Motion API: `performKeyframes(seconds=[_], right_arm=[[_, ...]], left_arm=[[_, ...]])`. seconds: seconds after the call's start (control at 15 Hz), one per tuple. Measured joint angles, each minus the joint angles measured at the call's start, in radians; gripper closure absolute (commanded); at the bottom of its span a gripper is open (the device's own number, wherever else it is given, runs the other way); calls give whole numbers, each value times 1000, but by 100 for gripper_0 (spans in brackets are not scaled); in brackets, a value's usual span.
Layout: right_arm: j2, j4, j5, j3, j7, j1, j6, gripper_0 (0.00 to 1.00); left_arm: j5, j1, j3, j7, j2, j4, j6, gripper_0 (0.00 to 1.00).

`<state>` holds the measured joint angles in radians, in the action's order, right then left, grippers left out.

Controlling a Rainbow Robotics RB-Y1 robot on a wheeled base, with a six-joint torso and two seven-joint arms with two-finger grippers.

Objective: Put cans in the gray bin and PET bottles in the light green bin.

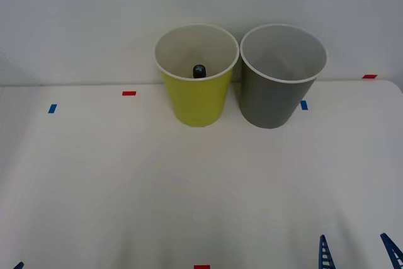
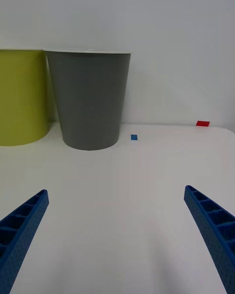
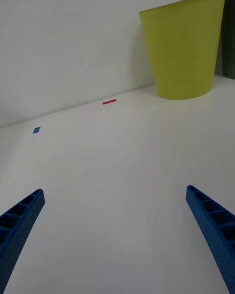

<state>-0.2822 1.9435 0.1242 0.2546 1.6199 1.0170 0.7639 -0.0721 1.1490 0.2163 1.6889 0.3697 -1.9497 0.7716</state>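
Note:
The light green bin point(image 1: 197, 96) and the gray bin point(image 1: 277, 89) stand upright side by side at the back of the white table, the gray one on the right. A PET bottle's black cap point(image 1: 199, 70) pokes up inside the light green bin; the rest of the bottle is hidden by the bin's wall. Cans are out of view. My right gripper point(image 1: 357, 253) is low at the near right edge, open and empty, facing the gray bin point(image 2: 90, 103). My left gripper point(image 3: 115, 190) is open and empty too, well short of the light green bin point(image 3: 183, 49).
Small tape marks dot the table point(image 1: 126, 181): red point(image 1: 129, 93) and blue point(image 1: 52, 108) at the left, blue point(image 1: 304, 105) beside the gray bin, red point(image 1: 369, 76) at the far right. A plain wall rises directly behind the bins.

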Motion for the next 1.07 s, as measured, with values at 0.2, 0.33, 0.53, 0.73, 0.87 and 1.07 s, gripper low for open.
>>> performKeyframes(seconds=[0.2,0.33,0.53,0.73,0.87,1.07], right_arm=[[0,0,0,0,0,0,0,4],[0,0,0,0,0,0,0,4],[0,0,0,0,0,0,0,3],[0,0,0,0,0,0,0,3],[0,0,0,0,0,0,0,4],[0,0,0,0,0,0,0,4]], left_arm=[[0,0,0,0,0,0,0,0],[0,0,0,0,0,0,0,0],[0,0,0,0,0,0,0,0],[0,0,0,0,0,0,0,0],[0,0,0,0,0,0,0,0],[0,0,0,0,0,0,0,0]])
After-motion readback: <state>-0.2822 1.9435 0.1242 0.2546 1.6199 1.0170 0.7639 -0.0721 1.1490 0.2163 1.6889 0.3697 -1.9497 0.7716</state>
